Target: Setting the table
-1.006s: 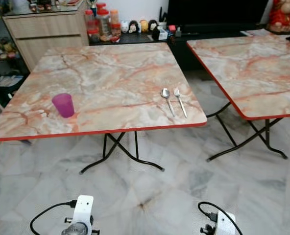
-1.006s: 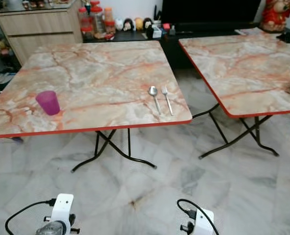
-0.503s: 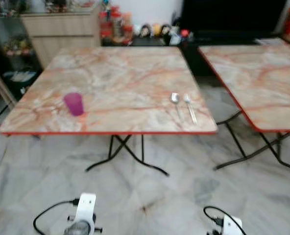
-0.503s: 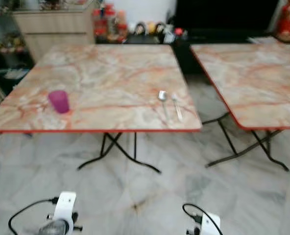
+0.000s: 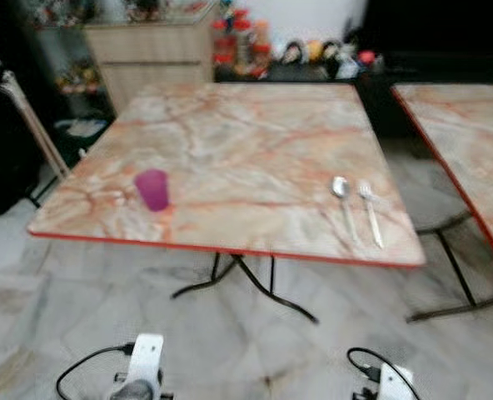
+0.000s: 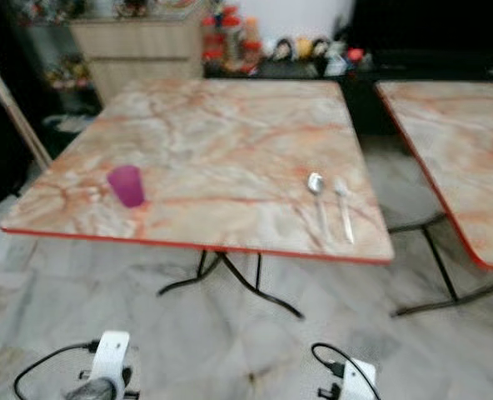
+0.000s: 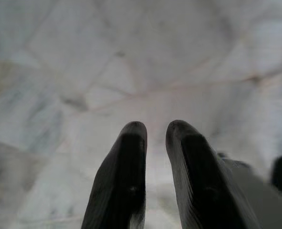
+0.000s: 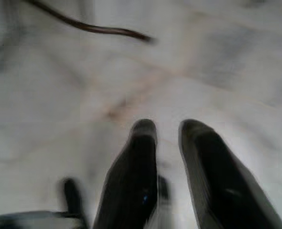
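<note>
A second table (image 5: 471, 142) is standing just to the right of the near one, its black legs (image 5: 459, 287) showing below. A wooden cabinet (image 5: 151, 58) is sitting against the back wall, with red-lidded jars (image 5: 234, 42) and small figurines (image 5: 321, 52) lining a dark shelf beside it. Marble floor (image 5: 80, 333) is spreading underneath, slightly blurred.
</note>
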